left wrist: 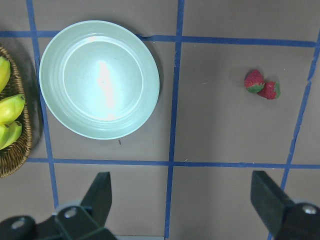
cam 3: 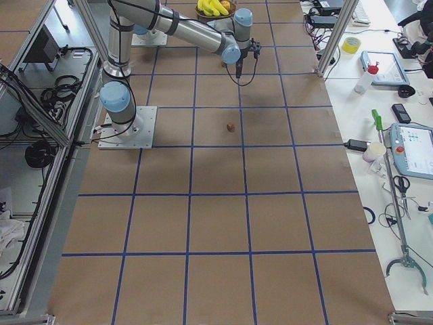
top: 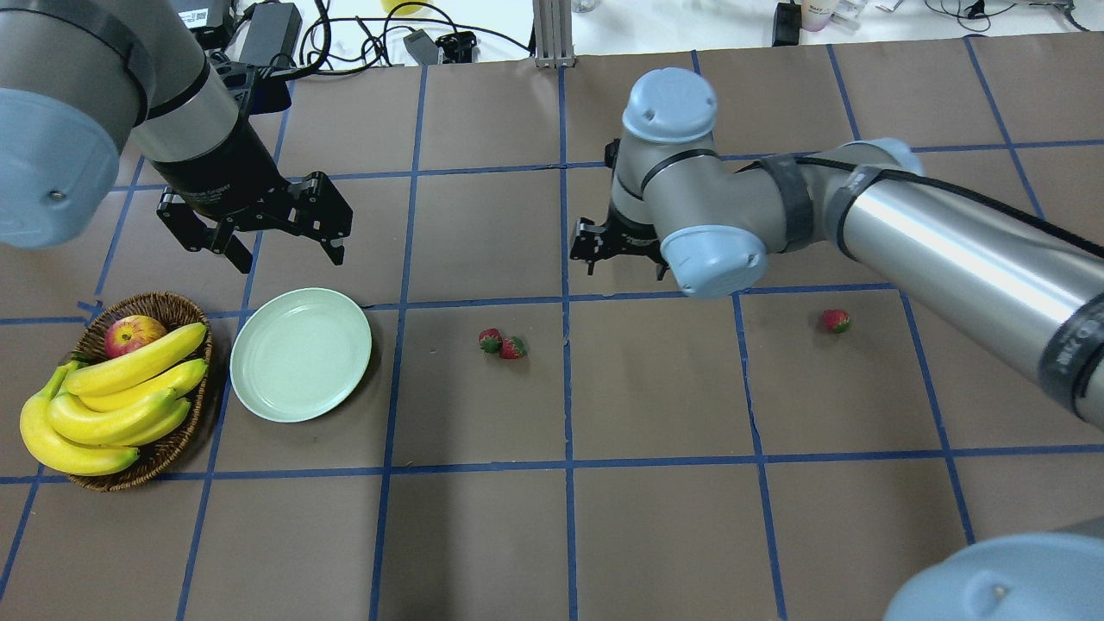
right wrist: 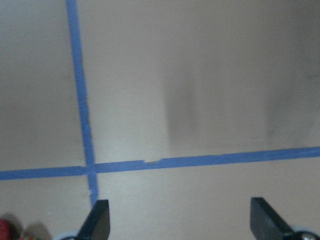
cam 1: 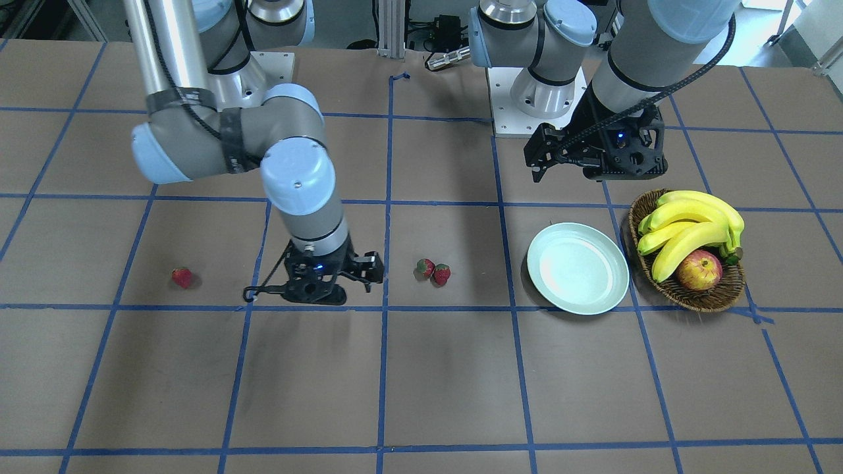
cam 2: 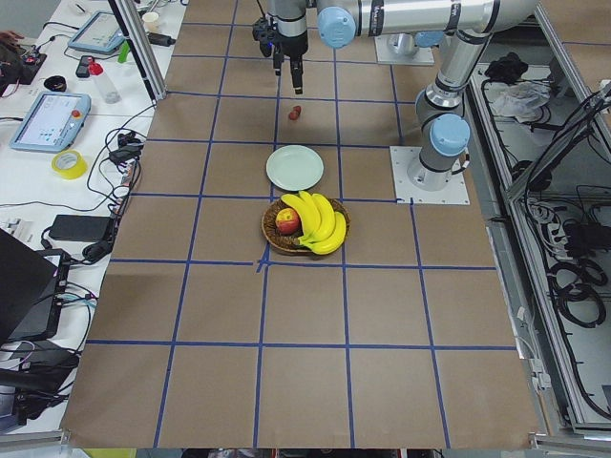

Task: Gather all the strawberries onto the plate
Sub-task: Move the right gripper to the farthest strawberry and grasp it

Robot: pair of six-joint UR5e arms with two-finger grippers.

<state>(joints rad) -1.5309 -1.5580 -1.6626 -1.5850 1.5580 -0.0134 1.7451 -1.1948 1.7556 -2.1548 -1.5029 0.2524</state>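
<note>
Two strawberries (top: 490, 340) (top: 513, 348) lie touching near the table's middle; they also show in the front view (cam 1: 433, 270) and the left wrist view (left wrist: 262, 85). A third strawberry (top: 835, 321) lies alone on the robot's right (cam 1: 182, 277). The pale mint plate (top: 300, 354) is empty, beside the basket. My left gripper (top: 289, 259) hangs open and empty above the table just beyond the plate (left wrist: 99, 79). My right gripper (top: 623, 269) is open and empty, between the pair and the lone berry; a red edge of a berry (right wrist: 5, 230) shows in its wrist view's bottom left corner.
A brown wicker basket (top: 177, 312) with bananas (top: 112, 401) and a red-yellow apple (top: 134, 332) stands at the plate's left. Blue tape lines grid the brown table. Cables and adapters lie along the far edge (top: 345, 34).
</note>
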